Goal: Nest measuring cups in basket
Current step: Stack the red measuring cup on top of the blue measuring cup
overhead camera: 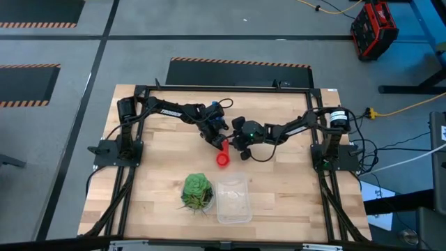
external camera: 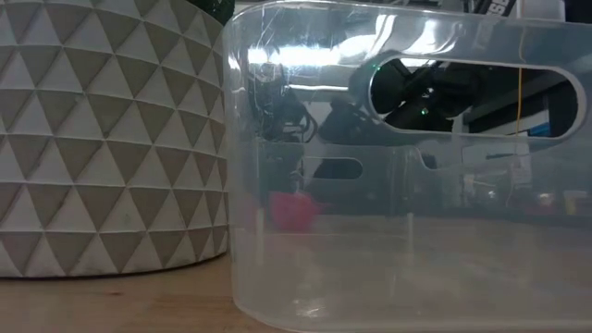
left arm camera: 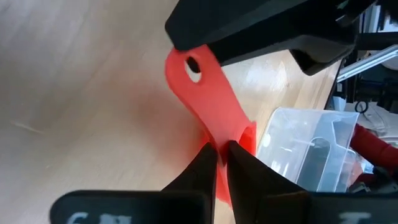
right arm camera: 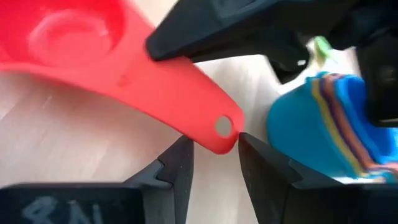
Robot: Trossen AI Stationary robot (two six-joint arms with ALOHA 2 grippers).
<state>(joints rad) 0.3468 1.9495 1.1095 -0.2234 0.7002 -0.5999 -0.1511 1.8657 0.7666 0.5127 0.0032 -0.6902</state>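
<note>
The red measuring cup (overhead camera: 223, 159) is at the table's middle, and shows through the basket wall in the low view (external camera: 294, 211). My left gripper (overhead camera: 218, 141) is shut on its handle. My right gripper (overhead camera: 235, 145) is open, its fingers on either side of the handle's free end (right arm camera: 222, 127); I cannot tell whether they touch it. A nested stack of cups, blue on the outside (right arm camera: 329, 124), sits just beyond, by the left arm (overhead camera: 220, 123). The clear basket (overhead camera: 233, 201) stands near the front edge. My left gripper pinches the red cup's handle near the bowl between its two fingers. The free end with the hole (left arm camera: 193, 65) sticks out beyond the fingertips toward my right gripper. The fingers hide the bowl in the wrist view; I cannot tell whether it rests on the table.
A green leafy ball (overhead camera: 197, 192) in a white patterned pot (external camera: 102, 139) stands just left of the basket. The basket's wall (external camera: 416, 185) fills most of the low view. The arms' bases stand at the table's left and right edges.
</note>
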